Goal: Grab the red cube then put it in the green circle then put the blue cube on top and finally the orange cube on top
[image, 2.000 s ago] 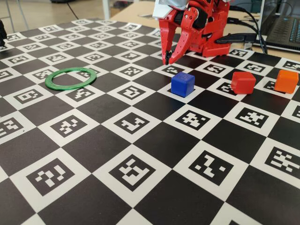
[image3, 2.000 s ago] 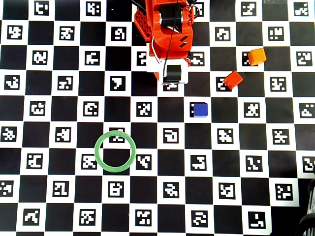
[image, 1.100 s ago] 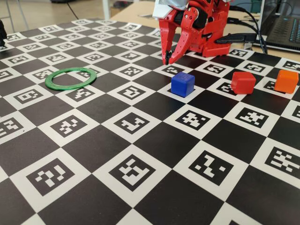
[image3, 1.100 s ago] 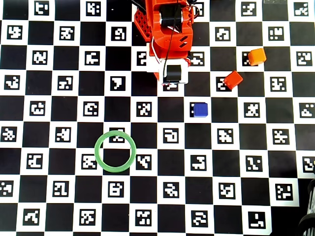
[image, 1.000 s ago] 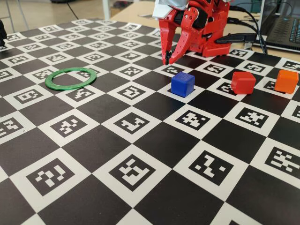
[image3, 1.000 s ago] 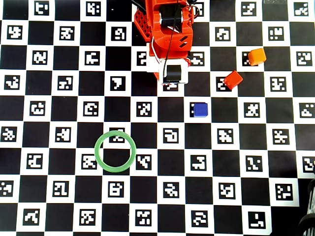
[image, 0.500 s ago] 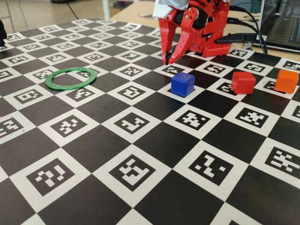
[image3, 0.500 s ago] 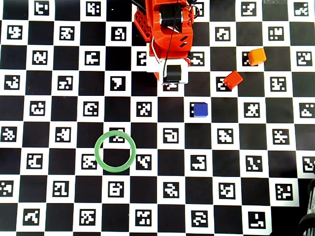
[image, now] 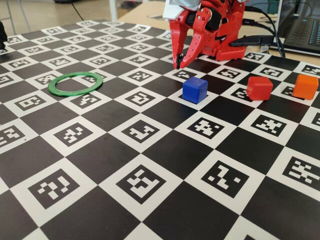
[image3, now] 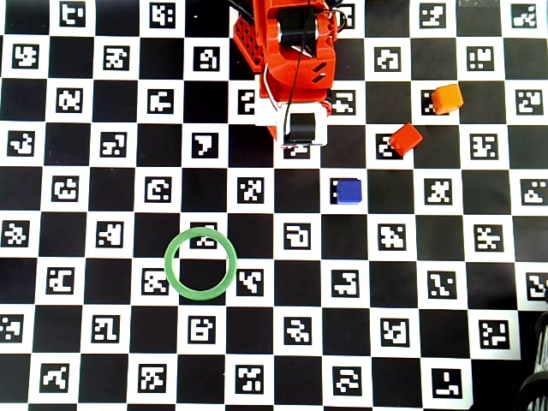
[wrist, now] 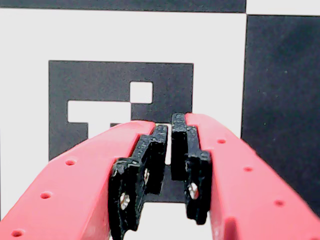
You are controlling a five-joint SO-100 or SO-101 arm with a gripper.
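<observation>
Black-and-white checkered mat (image: pixel 150 200) printed with square markers, spread across a pale wooden table. Red two-finger pincer (image: pixel 178 64) pointed straight down just above the mat, clenched with only a sliver of gap and nothing held, tips over a marker in the wrist view (wrist: pixel 170 150). In the fixed view: small deep-blue plastic cube (image: pixel 194 89) near, just right and forward of the tips; small matte red plastic cube (image: pixel 259 87) farther right; small bright orange plastic cube (image: pixel 305 86) beyond that; thin glossy green ring (image: pixel 75 82) well apart, left, empty.
</observation>
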